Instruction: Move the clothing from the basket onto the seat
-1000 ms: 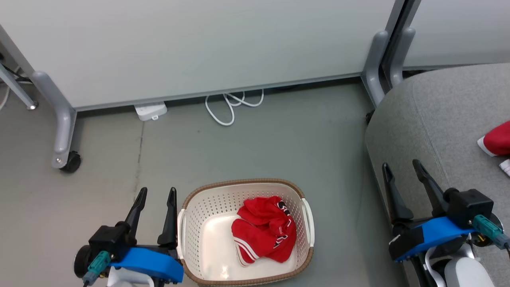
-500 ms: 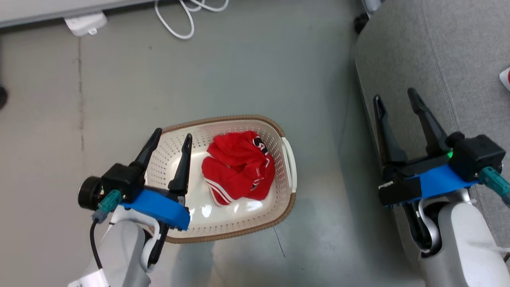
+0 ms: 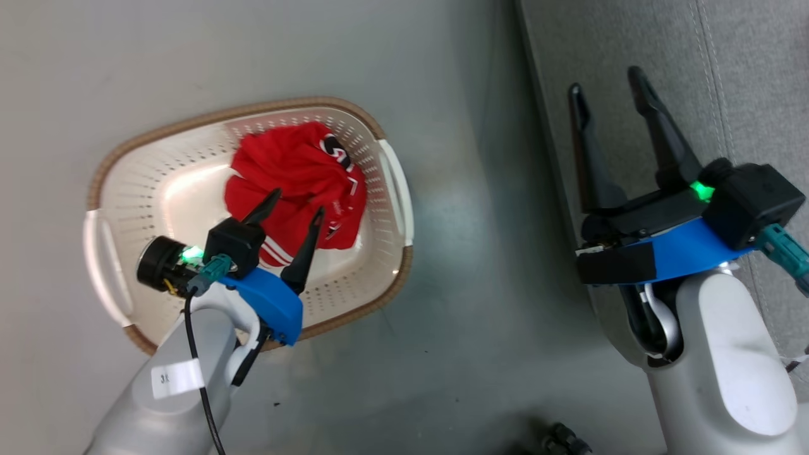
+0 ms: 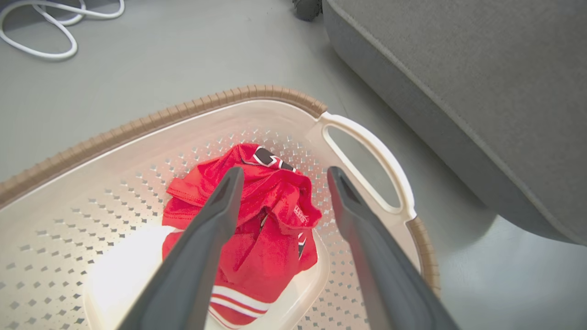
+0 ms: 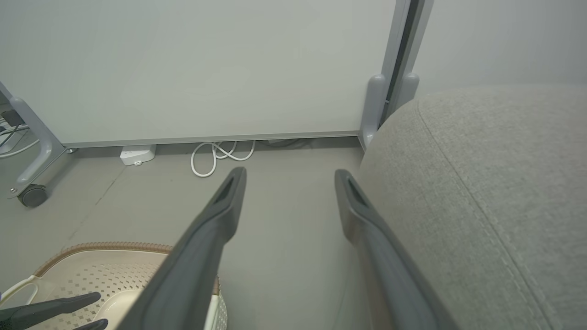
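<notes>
Clothing (image 3: 284, 158), red, logo lettering illegible, in basket (image 3: 145, 189), 9 o'clock of seat (image 3: 746, 76); left gripper (image 3: 298, 202) jaws open above; right gripper (image 3: 603, 79) jaws open.

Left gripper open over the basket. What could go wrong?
The crumpled red garment with white stripes is bunched; the open left gripper may pinch one fold and drop it.
Going deep could snag the cream perforated plastic basket.
The open right gripper hangs over the grey fabric seat edge, possibly in the carry path.
</notes>
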You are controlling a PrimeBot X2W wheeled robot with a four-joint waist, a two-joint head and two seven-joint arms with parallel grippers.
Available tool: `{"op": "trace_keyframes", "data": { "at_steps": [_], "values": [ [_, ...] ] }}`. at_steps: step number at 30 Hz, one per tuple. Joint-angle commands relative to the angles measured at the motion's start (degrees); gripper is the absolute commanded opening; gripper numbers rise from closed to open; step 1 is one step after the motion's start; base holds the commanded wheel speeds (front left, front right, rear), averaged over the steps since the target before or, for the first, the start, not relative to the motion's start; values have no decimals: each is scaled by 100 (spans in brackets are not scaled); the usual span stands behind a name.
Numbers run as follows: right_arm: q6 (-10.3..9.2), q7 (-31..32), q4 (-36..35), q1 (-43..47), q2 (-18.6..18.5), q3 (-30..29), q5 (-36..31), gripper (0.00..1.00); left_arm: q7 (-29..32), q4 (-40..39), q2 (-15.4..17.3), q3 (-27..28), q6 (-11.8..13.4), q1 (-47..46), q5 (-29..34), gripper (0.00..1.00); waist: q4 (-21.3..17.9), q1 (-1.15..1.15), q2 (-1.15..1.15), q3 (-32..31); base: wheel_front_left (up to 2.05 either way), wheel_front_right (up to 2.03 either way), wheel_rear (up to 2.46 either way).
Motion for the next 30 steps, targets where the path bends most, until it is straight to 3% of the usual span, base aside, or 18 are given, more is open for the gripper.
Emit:
{"op": "trace_keyframes", "data": {
  "at_steps": [1,8,15,19,30],
  "values": [
    [1,-61,23,-133,12,68,58,100,2,124,80,-80,-13,-169,-86,100,-281,-2,0,290,0,0,0],
    [1,-247,206,-357,13,451,316,100,80,902,268,-552,-13,-570,-447,100,-542,-2,0,700,0,0,0],
    [2,-398,334,-535,12,709,514,100,202,1508,415,-903,-13,-1063,-315,100,-689,-2,0,1093,0,0,0],
    [2,-463,379,-612,12,848,585,100,225,1845,490,-966,161,-1325,-168,100,-775,-2,0,1243,0,0,0],
    [1,-578,544,-700,12,1016,795,100,605,2476,407,-1228,143,-1678,-37,100,-893,-2,0,1322,0,0,0]
  ]
}}
